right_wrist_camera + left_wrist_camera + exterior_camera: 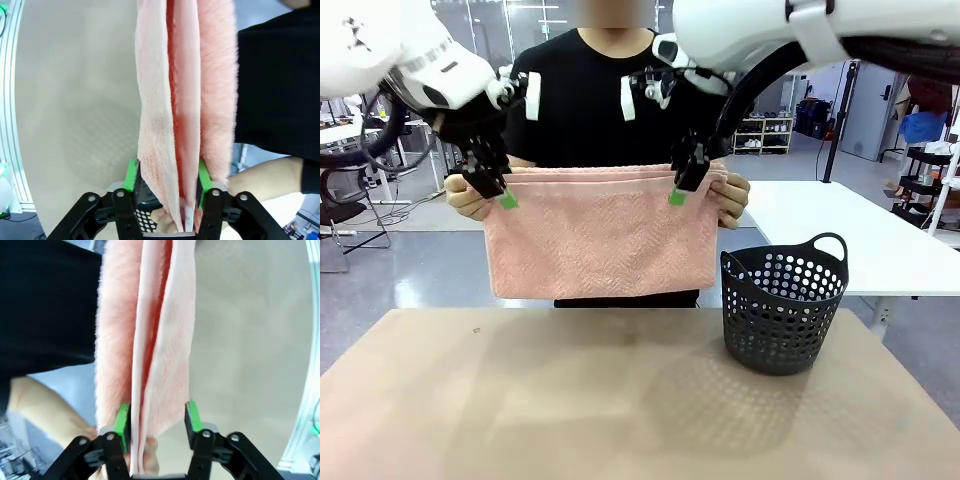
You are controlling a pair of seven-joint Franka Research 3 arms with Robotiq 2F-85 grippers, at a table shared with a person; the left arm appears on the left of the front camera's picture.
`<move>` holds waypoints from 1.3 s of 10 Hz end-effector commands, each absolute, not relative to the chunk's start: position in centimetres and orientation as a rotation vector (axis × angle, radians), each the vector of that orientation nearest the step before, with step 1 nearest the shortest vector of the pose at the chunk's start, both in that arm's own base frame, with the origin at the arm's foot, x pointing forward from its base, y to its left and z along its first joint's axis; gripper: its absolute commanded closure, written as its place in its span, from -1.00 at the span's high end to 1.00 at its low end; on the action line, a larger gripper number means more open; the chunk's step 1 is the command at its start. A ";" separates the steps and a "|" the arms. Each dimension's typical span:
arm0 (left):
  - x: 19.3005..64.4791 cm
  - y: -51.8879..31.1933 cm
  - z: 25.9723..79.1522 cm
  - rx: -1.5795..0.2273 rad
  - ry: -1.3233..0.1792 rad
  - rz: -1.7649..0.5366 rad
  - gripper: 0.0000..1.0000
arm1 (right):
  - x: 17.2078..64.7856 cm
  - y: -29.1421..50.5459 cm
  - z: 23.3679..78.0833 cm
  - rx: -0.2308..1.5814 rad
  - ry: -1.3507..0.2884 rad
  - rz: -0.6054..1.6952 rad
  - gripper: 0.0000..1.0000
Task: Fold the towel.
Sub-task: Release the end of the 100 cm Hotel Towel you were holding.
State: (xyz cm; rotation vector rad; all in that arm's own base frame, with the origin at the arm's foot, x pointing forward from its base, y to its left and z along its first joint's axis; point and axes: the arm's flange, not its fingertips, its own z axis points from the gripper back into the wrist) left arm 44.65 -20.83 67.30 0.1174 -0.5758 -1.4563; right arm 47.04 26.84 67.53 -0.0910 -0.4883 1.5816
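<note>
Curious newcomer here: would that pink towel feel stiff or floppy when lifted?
Probably floppy: the towel hangs limp in layers from its top edge. Likely light, since the person's hands hold just its corners. Fuzzy pile probably resists slipping.

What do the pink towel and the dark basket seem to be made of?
Salmon-pink towel: soft terry-like cloth, matte, with a nubby, fuzzy pile visible along its folded edges.
Dark round basket: probably moulded plastic with a low sheen, given the rigid wall, regular round holes and loop handles.
</note>
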 end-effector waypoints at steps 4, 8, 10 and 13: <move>39.3 -16.2 71.9 0.026 -0.587 -1.203 0.86 | 43.0 20.8 72.0 0.002 -0.570 1.396 0.93; 36.8 -9.1 71.4 -0.013 -0.427 -0.788 1.00 | 41.1 12.5 72.1 0.106 -0.471 0.807 1.00; 37.0 -7.5 70.9 -0.090 -0.443 -0.714 1.00 | 40.8 11.5 71.3 0.152 -0.481 0.746 1.00; 37.3 -6.5 71.1 -0.071 -0.417 -0.728 1.00 | 41.4 10.4 71.4 0.139 -0.443 0.758 1.00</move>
